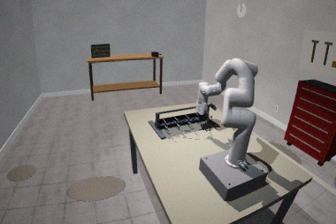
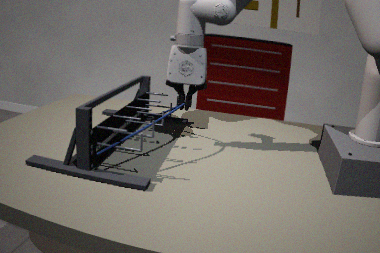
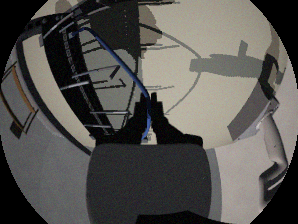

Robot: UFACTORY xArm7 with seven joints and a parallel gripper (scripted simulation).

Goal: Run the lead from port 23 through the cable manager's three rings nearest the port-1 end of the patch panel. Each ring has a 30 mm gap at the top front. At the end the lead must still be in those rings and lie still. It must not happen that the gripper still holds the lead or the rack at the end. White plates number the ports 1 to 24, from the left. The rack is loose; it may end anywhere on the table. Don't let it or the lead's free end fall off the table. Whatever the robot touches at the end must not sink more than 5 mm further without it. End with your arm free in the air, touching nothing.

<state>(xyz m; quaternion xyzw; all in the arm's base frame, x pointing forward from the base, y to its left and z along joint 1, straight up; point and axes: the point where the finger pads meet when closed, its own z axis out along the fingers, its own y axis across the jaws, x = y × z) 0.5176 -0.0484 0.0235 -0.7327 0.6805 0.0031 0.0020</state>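
A dark grey rack [image 1: 165,112] [image 2: 84,127] [image 3: 56,50] with a patch panel and a row of cable-manager rings [image 2: 131,117] stands on the beige table [image 1: 177,170] [image 2: 225,192]. A blue lead [image 2: 137,129] [image 3: 123,70] [image 1: 187,121] runs taut from the panel, sloping up over the rings to my gripper. My gripper [image 2: 185,103] [image 3: 149,100] [image 1: 204,112] is shut on the lead's free end. It holds the end raised above the table, in front of the rings, near the rack's far end. Port numbers are too small to read.
The arm's grey base block [image 1: 232,174] [image 2: 350,162] sits on the table's right side. A red tool chest [image 1: 316,119] [image 2: 245,77] stands off the table behind. A wooden shelf [image 1: 125,70] stands by the far wall.
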